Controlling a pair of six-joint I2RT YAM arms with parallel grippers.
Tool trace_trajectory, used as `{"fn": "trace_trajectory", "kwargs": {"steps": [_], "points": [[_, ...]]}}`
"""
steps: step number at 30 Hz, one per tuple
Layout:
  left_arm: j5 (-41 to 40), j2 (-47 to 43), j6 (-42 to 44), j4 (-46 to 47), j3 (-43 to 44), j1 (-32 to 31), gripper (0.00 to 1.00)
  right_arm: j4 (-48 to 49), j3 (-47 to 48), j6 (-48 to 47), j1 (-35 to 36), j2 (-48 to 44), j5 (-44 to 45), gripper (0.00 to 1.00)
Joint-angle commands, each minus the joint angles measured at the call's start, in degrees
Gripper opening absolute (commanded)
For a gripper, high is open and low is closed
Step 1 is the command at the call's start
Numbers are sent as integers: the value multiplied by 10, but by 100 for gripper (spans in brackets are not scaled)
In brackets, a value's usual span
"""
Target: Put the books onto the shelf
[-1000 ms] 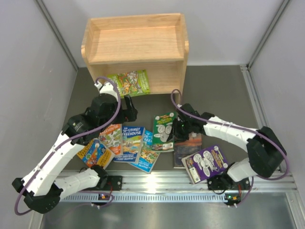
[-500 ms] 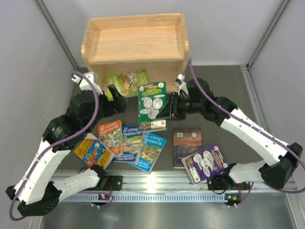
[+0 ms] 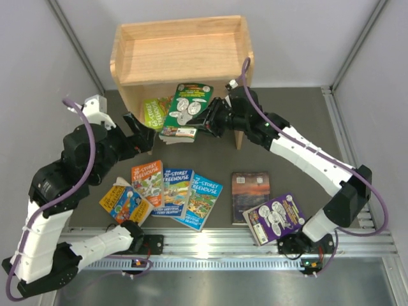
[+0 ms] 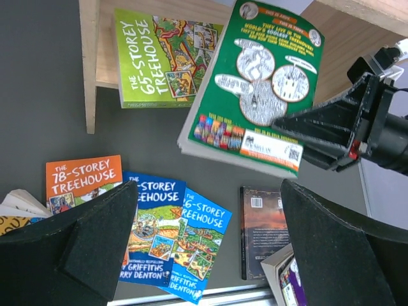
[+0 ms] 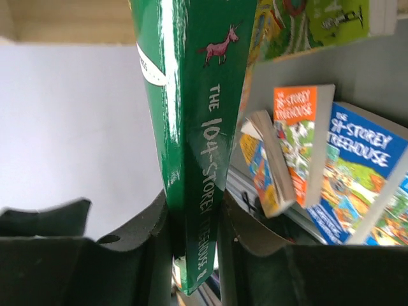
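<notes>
Spine of the green book (image 5: 191, 127): "THE 104-STOREY TREEHOUSE", its last letters partly hidden.
Cover of the lime-green book (image 4: 159, 57): "THE 65-STOREY TREEHOUSE".
Cover of the orange book (image 4: 83, 182): "THE 78-STOREY TREEHOUSE".
Cover of the blue book (image 4: 156, 236): "-STOREY TREEHOUSE", "GRIFFITHS", "DENTON"; its number is 91.
Cover of the second blue book (image 4: 204, 248): "-STOREY TREEHOUSE", "DENTON".
Back of the dark brown book (image 4: 262, 229): a barcode, print too small to read.

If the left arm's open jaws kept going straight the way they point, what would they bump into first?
Probably the dark green book that the right gripper holds tilted before the shelf. Height is unclear: the left gripper may instead slip under it and reach bare table.
</notes>
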Motion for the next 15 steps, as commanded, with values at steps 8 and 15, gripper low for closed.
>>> {"fn": "trace_trajectory", "kwargs": {"steps": [8,15], "points": [[47,-45,19,-8,8,-2,99,259,29,114,52,0,292,0],[57,-39,11,-63,57,-2,99,250,84,143,120,80,473,0]]}}
